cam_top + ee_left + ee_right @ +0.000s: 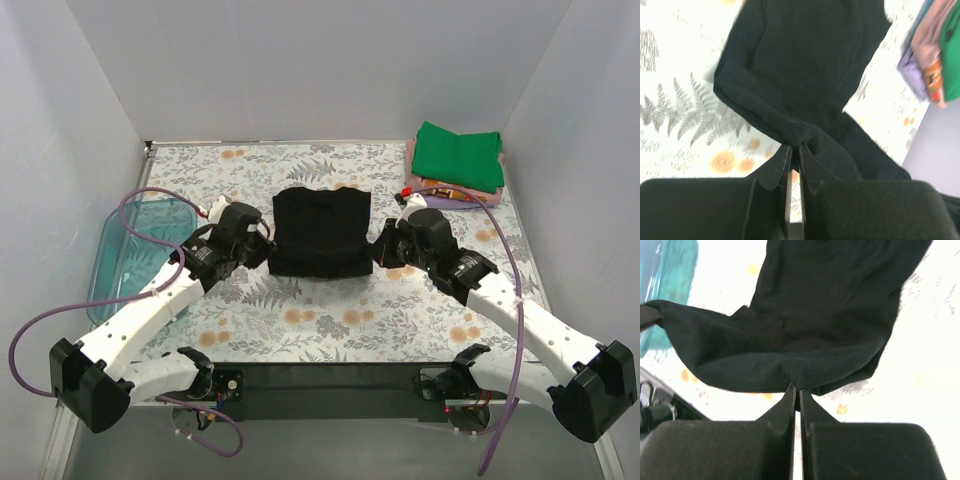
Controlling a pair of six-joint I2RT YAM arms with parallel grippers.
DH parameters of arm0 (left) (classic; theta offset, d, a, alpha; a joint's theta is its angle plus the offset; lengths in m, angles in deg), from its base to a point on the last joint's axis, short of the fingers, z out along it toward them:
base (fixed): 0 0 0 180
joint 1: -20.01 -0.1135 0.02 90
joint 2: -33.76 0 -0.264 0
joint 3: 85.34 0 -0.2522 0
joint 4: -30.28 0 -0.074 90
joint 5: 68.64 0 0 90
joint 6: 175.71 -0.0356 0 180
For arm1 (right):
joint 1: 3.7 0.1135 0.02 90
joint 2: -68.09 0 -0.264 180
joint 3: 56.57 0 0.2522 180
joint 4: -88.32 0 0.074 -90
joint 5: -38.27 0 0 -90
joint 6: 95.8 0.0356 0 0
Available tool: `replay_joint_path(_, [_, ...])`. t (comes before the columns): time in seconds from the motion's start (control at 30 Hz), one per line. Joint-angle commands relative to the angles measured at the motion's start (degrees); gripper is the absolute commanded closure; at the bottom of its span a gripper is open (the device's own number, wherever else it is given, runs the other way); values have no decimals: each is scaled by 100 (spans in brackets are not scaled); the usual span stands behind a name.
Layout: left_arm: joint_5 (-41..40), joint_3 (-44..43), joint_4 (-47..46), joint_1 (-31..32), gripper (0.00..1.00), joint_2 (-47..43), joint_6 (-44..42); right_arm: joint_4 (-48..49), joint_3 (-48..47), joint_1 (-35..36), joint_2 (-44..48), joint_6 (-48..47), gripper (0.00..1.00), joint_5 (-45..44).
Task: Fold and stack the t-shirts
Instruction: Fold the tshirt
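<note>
The black t-shirt lies partly folded in the middle of the table. My left gripper is shut on its left edge, and my right gripper is shut on its right edge. In the left wrist view the fingers pinch a bunch of black cloth. In the right wrist view the fingers pinch the near hem of the black cloth, which is lifted well off the table. A stack of folded shirts, green on top over pink, orange-patterned and lavender ones, sits at the far right.
A translucent teal tray lies at the table's left edge, beside my left arm. Purple cables loop over both arms. White walls close in the table on three sides. The folded stack also shows in the left wrist view.
</note>
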Motion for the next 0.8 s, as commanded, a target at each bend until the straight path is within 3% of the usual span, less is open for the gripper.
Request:
replay_joint_path(0.0, [-334, -541, -122, -287, 100, 396, -277, 49, -529, -281, -209, -285, 99, -56])
replay_joint_path(0.77, [370, -2238, -1317, -1728, 100, 2903, -1147, 734, -2287, -1784, -2819, -681, 99, 1781])
